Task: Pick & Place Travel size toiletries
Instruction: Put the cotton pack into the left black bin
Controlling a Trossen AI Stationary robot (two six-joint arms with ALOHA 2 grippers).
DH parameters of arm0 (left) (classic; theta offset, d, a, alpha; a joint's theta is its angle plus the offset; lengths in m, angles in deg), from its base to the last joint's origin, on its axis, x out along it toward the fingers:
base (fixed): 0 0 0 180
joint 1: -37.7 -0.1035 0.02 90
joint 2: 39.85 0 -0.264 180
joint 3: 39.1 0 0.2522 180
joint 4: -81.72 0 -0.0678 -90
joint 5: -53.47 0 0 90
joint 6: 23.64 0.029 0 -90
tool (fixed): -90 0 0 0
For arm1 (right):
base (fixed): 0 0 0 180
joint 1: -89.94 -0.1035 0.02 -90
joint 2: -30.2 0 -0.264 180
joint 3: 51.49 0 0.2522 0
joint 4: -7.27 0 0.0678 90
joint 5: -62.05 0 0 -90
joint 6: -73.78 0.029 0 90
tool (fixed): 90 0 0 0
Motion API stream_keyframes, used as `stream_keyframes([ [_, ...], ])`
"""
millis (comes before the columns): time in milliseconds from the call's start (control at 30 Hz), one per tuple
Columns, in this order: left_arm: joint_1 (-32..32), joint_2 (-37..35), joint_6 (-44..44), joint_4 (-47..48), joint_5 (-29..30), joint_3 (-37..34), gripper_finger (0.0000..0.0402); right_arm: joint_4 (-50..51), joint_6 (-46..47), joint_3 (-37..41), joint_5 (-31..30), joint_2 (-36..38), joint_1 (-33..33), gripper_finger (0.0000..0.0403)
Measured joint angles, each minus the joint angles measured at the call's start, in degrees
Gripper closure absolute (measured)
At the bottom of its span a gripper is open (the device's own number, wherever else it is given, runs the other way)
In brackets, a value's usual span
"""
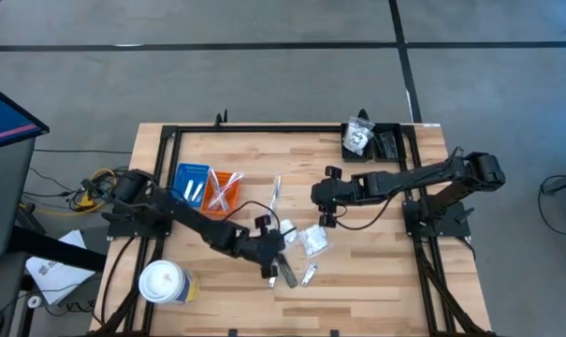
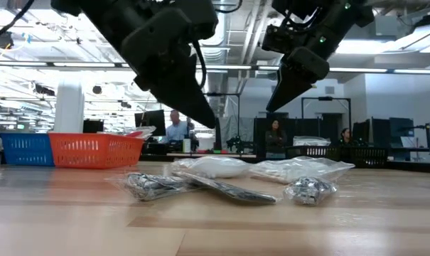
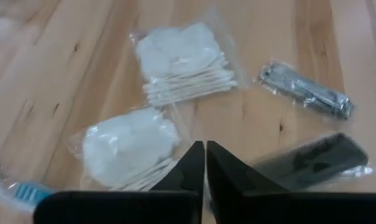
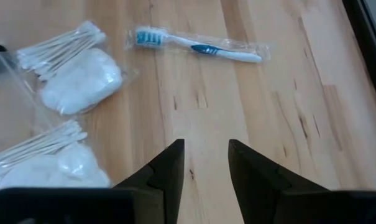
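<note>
The toiletries lie loose mid-table. Two clear packets of white cotton swabs and pads (image 1: 301, 236) (image 3: 184, 59) (image 3: 128, 146) rest flat. A wrapped blue-and-white toothbrush (image 4: 197, 45) (image 1: 276, 192) lies beyond them. A dark comb in clear wrap (image 3: 312, 158) (image 2: 225, 188) and a small crinkly packet with a dark metal item (image 3: 306, 93) (image 2: 310, 190) lie near the front. My left gripper (image 3: 205, 146) (image 2: 204, 117) hangs shut above the comb and the near packet, with nothing between its fingers. My right gripper (image 4: 206, 146) (image 1: 322, 208) hovers open over bare wood between the packets and the toothbrush.
A blue ribbed tray (image 1: 191, 183) and an orange one (image 1: 224, 187) stand side by side at the left, sticks inside. A black tray (image 1: 374, 140) with packets sits at the far right corner. A white lidded cup (image 1: 163, 283) stands near the front left. People stand beyond the table.
</note>
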Motion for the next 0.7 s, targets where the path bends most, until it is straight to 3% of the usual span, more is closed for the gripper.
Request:
stream_keyframes([
  [133, 0.28, 2.83, 0.99, -2.64, -0.05, 0.02, 0.0346, -0.14, 0.00, 0.00, 0.02, 0.00, 0.18, 0.0285],
  [333, 0.28, 8.13, 6.32, -6.12, -0.97, -0.03, 0.0241, -0.13, 0.00, 0.00, 0.09, 0.00, 0.18, 0.0285],
  [467, 0.54, 8.49, 6.90, -6.46, 3.22, -0.01, 0.0184, -0.13, -0.27, 0.00, 0.08, 0.00, 0.18, 0.0285],
  [567, 0.46, 8.49, 7.33, -6.36, 4.47, -0.01, 0.0161, -0.23, -0.41, 0.00, 0.09, 0.00, 0.18, 0.0285],
  [700, -0.14, 8.49, 5.76, -4.59, 4.43, -0.01, 0.0164, -0.21, -0.42, 0.00, 0.09, 0.00, 0.18, 0.0285],
])
